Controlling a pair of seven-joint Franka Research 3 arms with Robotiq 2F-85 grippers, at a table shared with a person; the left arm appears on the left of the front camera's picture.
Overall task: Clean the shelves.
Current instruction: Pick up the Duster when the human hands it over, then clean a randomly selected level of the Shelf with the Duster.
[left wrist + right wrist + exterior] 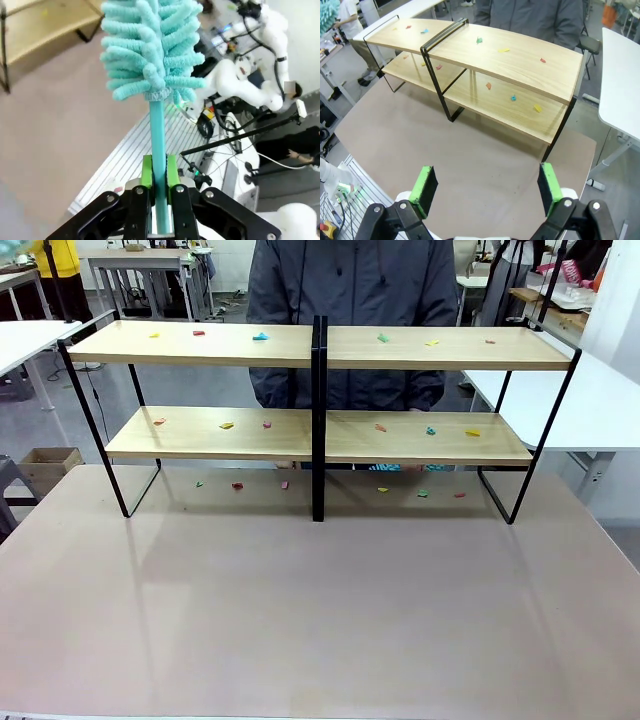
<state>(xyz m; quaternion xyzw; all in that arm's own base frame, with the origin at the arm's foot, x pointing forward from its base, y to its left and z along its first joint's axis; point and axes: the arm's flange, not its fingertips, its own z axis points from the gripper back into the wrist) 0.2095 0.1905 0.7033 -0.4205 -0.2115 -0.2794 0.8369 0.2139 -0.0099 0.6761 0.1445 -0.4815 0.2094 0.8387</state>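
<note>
Teal duster tight in left hand; right hand splayed, empty, before shelves.

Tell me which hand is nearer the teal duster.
Left. The left hand grips the duster by its handle; the right hand hangs open over the table, well apart from it.

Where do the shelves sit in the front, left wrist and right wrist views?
Front: the shelves span the middle, nearly full width.
Left wrist: shelves in the top-left corner, left of the teal duster.
Right wrist: shelves across the upper half, slanting.
Shared landmark: the tan table beneath them.
</note>
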